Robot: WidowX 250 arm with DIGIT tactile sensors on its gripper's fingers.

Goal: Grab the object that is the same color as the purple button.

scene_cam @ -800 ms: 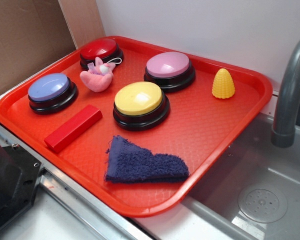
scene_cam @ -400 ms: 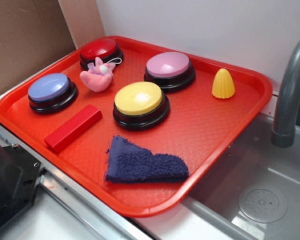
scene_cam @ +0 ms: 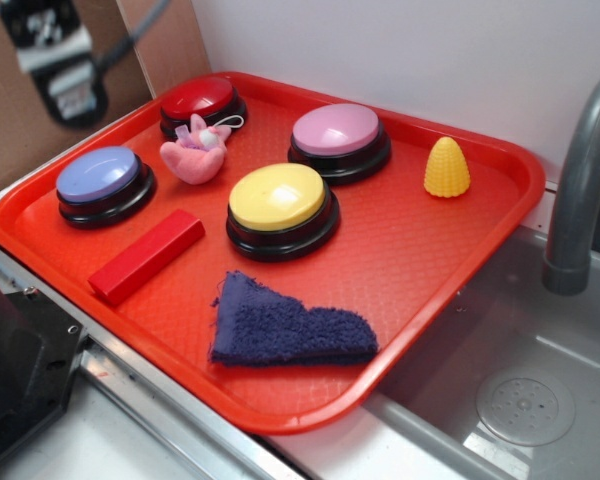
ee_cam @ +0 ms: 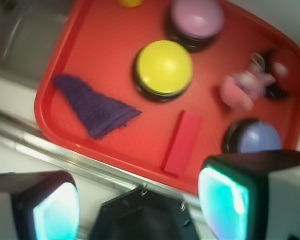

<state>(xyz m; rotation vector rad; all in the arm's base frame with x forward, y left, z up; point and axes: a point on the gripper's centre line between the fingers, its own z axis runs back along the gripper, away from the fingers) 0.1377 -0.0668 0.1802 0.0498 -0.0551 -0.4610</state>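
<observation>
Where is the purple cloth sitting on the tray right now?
In the exterior view, the purple rag lies flat at the red tray's near edge, just in front of the yellow button.

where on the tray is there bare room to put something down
The widest bare patch on the tray lies between the yellow button, the corn toy and the purple rag. A smaller patch is left of the rag, below the red block. The back left is crowded with buttons and the pink plush.

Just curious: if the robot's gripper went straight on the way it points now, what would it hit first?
Probably the near rim of the red tray, around the red block; the gripper is open, and depth is unclear.
</observation>
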